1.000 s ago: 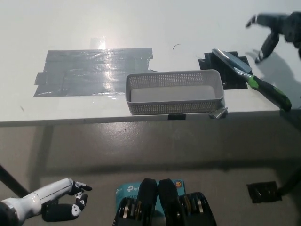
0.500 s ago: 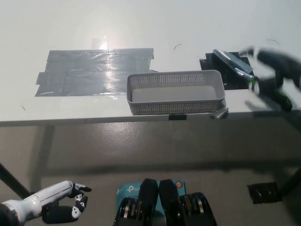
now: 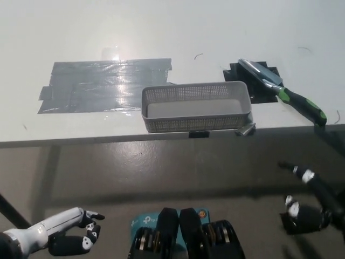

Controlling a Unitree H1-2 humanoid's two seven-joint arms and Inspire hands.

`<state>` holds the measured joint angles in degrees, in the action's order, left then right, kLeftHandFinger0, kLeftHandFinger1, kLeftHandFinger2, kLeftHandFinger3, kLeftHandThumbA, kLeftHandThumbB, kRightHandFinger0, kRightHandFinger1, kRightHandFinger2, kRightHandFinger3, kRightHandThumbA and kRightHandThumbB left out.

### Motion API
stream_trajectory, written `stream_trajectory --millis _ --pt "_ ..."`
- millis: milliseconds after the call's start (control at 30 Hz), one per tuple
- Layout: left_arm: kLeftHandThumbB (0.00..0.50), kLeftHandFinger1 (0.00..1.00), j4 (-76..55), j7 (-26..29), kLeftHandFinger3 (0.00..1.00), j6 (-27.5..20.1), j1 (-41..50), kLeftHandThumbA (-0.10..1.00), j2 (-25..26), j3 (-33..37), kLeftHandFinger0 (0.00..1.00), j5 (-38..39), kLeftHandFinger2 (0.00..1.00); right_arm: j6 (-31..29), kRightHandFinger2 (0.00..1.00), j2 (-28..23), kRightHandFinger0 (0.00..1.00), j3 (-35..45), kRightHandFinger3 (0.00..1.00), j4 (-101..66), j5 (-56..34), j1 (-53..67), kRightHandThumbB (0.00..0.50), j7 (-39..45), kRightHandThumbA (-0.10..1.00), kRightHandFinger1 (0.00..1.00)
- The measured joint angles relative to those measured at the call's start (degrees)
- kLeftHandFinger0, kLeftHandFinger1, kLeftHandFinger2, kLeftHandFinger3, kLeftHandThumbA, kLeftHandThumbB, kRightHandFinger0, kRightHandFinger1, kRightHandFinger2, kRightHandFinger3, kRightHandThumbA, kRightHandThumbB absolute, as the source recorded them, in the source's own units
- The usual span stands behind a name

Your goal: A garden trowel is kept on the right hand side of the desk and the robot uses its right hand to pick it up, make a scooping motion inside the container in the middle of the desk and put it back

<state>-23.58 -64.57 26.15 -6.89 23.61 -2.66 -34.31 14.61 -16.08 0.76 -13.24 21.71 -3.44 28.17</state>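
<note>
The garden trowel (image 3: pixel 283 91) lies on the right of the white desk (image 3: pixel 178 32), its metal blade over a black tape patch and its green-and-black handle pointing right and toward me. No hand touches it. The grey mesh container (image 3: pixel 197 123) stands in the middle near the desk's front edge, with nothing visible inside. My black right hand (image 3: pixel 310 202) hangs low at the bottom right, below the desk edge and well away from the trowel, fingers apart and holding nothing. My white left hand (image 3: pixel 67 234) rests at the lower left, open.
A large patch of grey tape (image 3: pixel 105 83) covers the desk left of the container. Black tape (image 3: pixel 259 86) marks the trowel's spot. The desk's front edge (image 3: pixel 108 139) runs across the middle of the view, with grey floor below it.
My right hand was above the desk near the trowel, then dropped below the front edge to the bottom right. The trowel stayed on the desk. The camera shifted slightly.
</note>
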Motion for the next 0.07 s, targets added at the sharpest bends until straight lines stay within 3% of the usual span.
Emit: stream_trajectory --millis 67 --pt "0.493 0.93 -0.01 0.11 1.0 0.0 0.01 1.0 0.01 0.15 1.0 0.33 0.93 -1.74 1.0 -0.59 1.0 -1.03 1.0 1.74 0.39 0.82 0.129 -1.04 0.13 1.0"
